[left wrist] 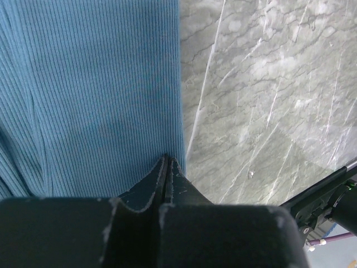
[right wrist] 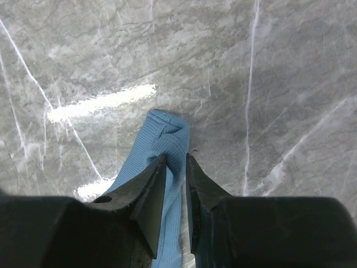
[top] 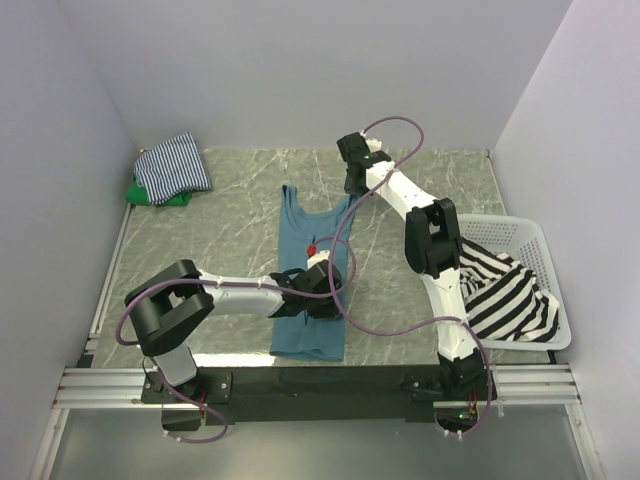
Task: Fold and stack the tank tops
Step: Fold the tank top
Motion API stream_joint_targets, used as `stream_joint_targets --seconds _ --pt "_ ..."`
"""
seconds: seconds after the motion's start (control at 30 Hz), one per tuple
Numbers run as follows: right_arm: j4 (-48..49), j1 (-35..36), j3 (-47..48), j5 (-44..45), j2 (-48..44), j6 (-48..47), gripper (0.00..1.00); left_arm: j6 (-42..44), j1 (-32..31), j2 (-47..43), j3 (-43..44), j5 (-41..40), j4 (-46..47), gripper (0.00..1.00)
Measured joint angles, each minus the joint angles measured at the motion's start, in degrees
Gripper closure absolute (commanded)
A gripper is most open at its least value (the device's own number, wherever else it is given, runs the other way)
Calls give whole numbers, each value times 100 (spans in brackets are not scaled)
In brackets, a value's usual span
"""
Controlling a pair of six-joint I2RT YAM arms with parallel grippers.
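Items as I see them from my station:

- Teal top (top: 308, 330) (left wrist: 83, 84): I find it laid flat on the table (top: 230, 230), mid-front, straps towards the far wall, hem towards the arm bases.
- Left gripper (top: 322, 262) (left wrist: 166, 162): I see it low over the top's middle, fingers pressed together with no gap. The tips sit at the cloth's right edge; I cannot tell whether any cloth is pinched.
- Right gripper (top: 352, 190) (right wrist: 175, 158): I place it at the top's far right strap (right wrist: 167, 131). The jaws are narrow and the strap runs between the fingers, bunched but not yet gripped.
- Thin-striped top (top: 172, 165): I log it as folded, far left corner, resting on the green top (top: 150, 193), which shows beneath at the near-left side.
- Bold-striped top (top: 505, 290): I see it crumpled in the basket (top: 535, 235) at the right edge, spilling over the near-left rim beside the right arm.
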Motion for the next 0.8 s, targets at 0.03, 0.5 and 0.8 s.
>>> stream_joint_targets --seconds 0.03,0.5,0.8 --pt "7 0 0 -11 0 0 72 0 -2 4 2 4 4 99" --pt "216 0 387 -343 345 26 70 0 -17 33 24 44 11 99" --pt "260 13 466 -573 496 79 96 -2 -22 118 61 166 120 99"
